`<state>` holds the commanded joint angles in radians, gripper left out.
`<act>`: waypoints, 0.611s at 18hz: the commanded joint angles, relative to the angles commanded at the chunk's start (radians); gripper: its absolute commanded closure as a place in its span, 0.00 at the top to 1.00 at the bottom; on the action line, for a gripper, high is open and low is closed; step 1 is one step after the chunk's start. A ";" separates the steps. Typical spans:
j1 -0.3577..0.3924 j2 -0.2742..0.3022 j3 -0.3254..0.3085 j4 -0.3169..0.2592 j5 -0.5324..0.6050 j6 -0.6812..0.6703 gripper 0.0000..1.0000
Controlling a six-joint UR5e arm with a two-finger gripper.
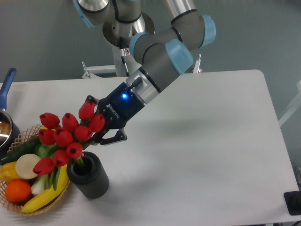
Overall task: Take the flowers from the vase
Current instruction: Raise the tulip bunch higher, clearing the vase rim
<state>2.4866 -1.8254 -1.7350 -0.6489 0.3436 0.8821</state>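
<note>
The flowers [66,136], a bunch of red tulips with green stems and leaves, hang tilted to the left just above the vase [89,175]. The vase is a dark grey ribbed cylinder standing upright near the table's front left. My gripper [98,126] comes in from the upper right and is shut on the flowers' stems, with buds covering part of its fingers. The stem ends still reach down to the vase's mouth; whether they are inside it I cannot tell.
A round wicker basket [24,136] with a yellow banana, an orange, a cucumber and other produce sits left of the vase, touching it. A blue-handled pot [5,94] stands at the far left edge. The white table [211,155] stretches to the right.
</note>
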 joint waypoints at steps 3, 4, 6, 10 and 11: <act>0.012 0.000 0.025 0.000 -0.015 -0.034 0.36; 0.017 0.000 0.040 0.000 -0.026 -0.052 0.36; 0.017 -0.002 0.092 -0.002 -0.029 -0.107 0.35; 0.015 -0.006 0.135 -0.002 -0.029 -0.155 0.35; 0.017 -0.006 0.134 -0.002 -0.029 -0.157 0.35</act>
<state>2.5034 -1.8316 -1.6015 -0.6504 0.3145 0.7256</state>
